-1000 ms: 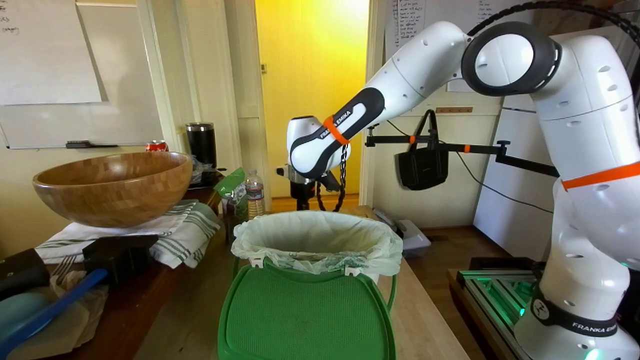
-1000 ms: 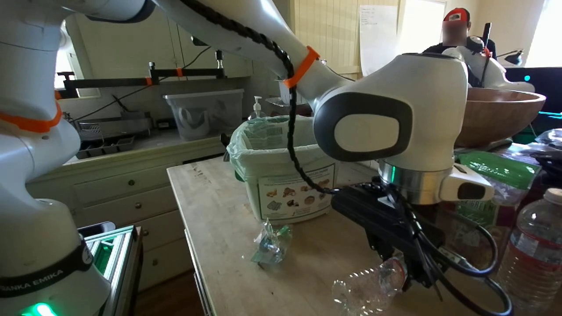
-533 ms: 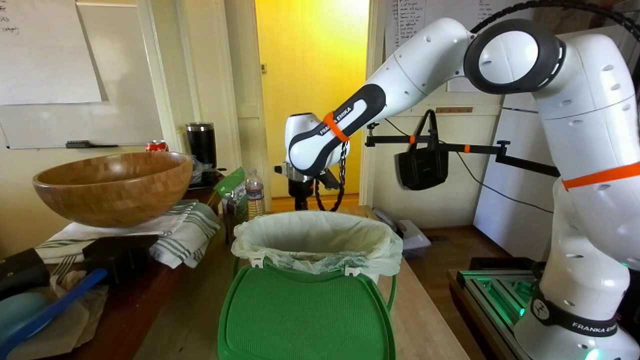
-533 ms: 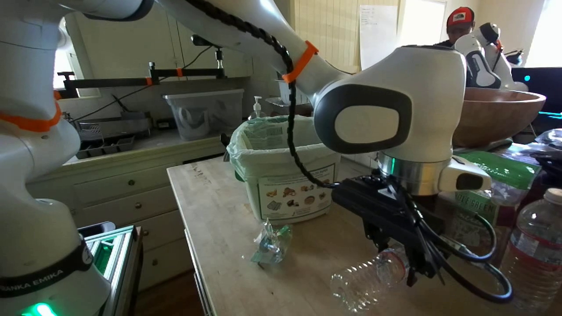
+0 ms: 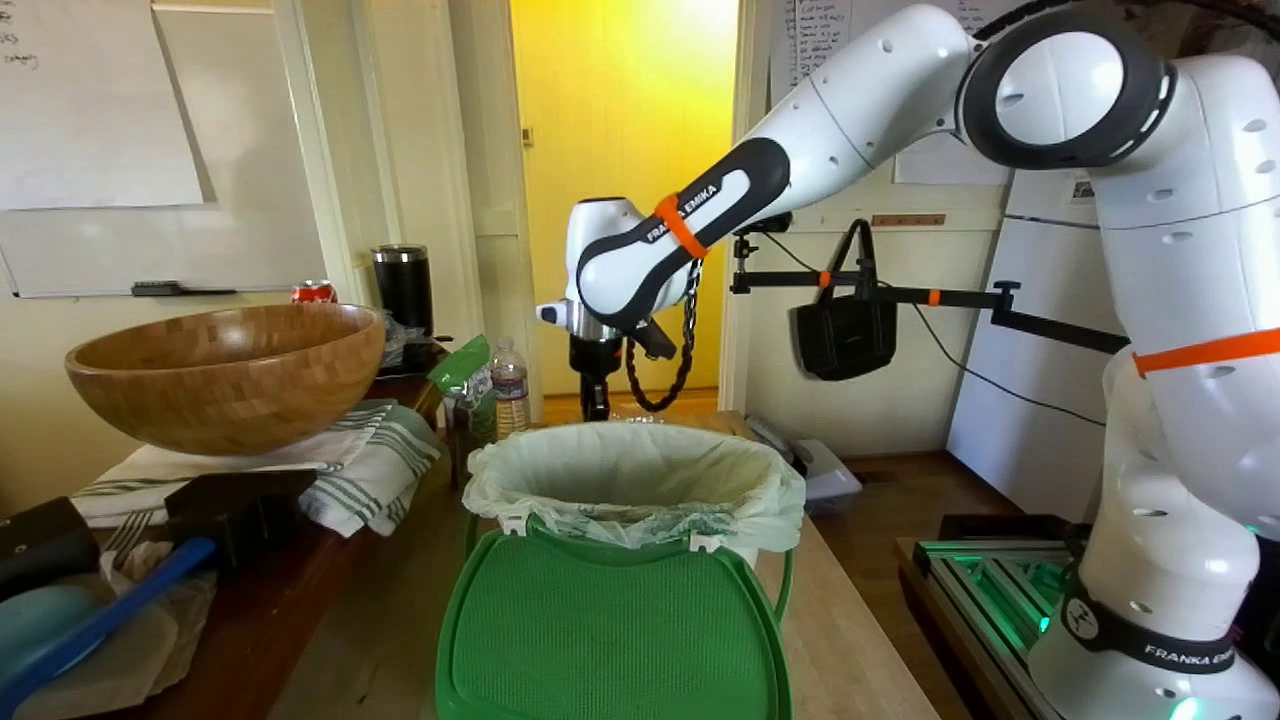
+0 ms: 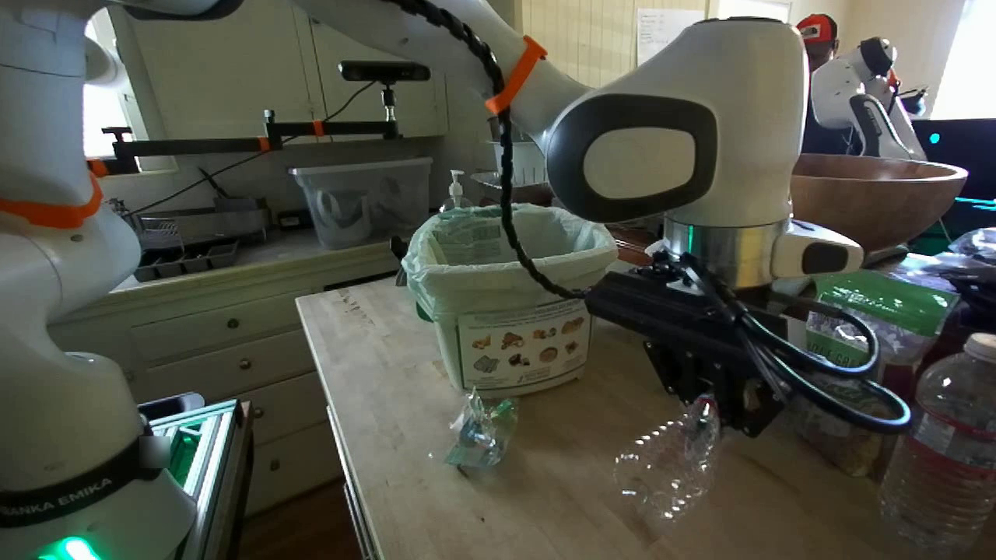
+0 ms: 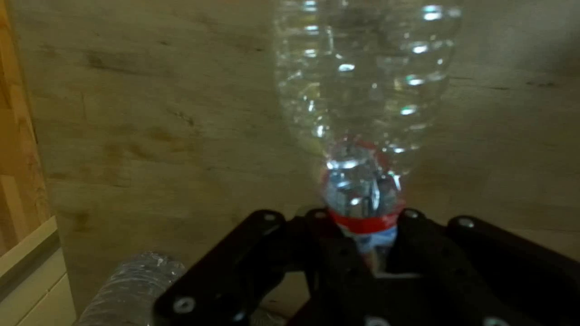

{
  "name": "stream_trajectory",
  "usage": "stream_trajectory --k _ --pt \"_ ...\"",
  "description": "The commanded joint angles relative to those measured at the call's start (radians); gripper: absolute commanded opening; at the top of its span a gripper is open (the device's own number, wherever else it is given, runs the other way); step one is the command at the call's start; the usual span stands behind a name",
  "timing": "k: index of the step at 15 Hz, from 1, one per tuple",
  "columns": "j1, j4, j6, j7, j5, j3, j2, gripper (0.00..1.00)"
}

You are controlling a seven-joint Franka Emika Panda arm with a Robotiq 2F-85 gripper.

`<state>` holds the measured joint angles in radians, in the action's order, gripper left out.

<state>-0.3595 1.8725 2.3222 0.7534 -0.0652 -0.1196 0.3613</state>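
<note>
Black two-fingered claw (image 7: 364, 222) grasps the red-banded end of a clear, ridged plastic bottle (image 7: 358, 104) slanting down beneath it, and the bottle could twist or slip loose because only that end is held and its apparently thin wall may crumple.

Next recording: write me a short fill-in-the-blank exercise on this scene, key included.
1. The hand grips a clear plastic ____.
2. On a striped towel rests a large wooden ____.
3. The bin lid is ____.
4. The bands around the arm are ____.

Missing words: bottle; bowl; green; orange.
</note>
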Motion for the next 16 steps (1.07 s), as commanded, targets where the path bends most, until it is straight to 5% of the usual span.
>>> stream_trajectory --k 1,6,16 --pt "0.023 0.048 -0.020 -0.014 0.035 -0.010 -0.071 0.15" --pt "0.053 0.091 -0.047 0.003 0.069 -0.007 -0.164 0.19" --pt "0.191 0.205 -0.102 0.002 0.297 0.014 -0.380 0.10"
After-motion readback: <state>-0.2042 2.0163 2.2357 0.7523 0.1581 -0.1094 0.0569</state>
